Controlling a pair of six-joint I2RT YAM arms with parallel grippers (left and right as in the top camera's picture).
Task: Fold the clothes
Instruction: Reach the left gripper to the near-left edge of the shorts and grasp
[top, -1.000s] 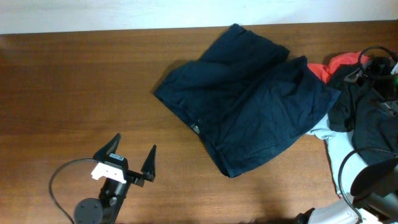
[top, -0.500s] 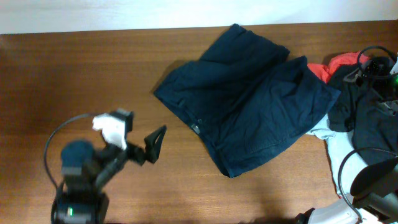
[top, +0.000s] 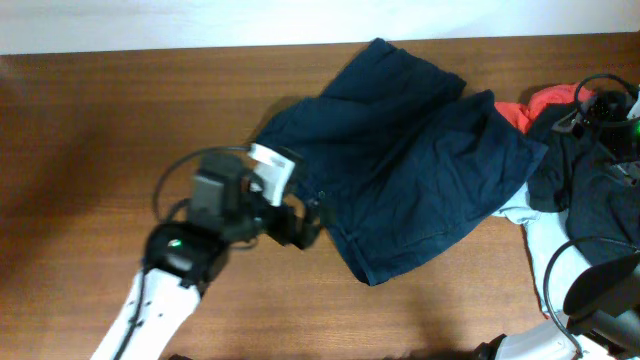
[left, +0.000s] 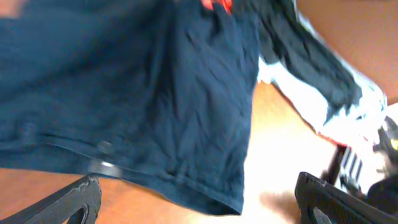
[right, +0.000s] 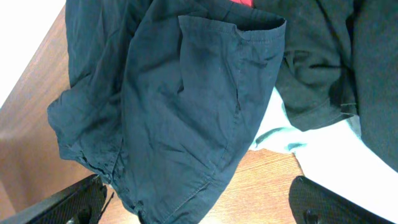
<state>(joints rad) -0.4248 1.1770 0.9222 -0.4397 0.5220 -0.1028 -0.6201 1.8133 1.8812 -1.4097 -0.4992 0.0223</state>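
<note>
Wooden table (top: 100, 120): brown; bears everything listed.
Dark navy shorts (top: 400, 170): spread out but rumpled, from the centre to the right of the table; right leg overlaps the clothes heap.
Black garment (top: 590, 190): crumpled at the right edge.
Light blue T-shirt (top: 540, 250): partly under the black garment.
Red garment (top: 540, 103): a small patch showing beside the shorts.
Left gripper (top: 298, 222): fingers spread wide at the shorts' near-left edge; it is above them, not touching them.
Right gripper (right: 199, 208): fingers spread wide, holding nothing.
</note>
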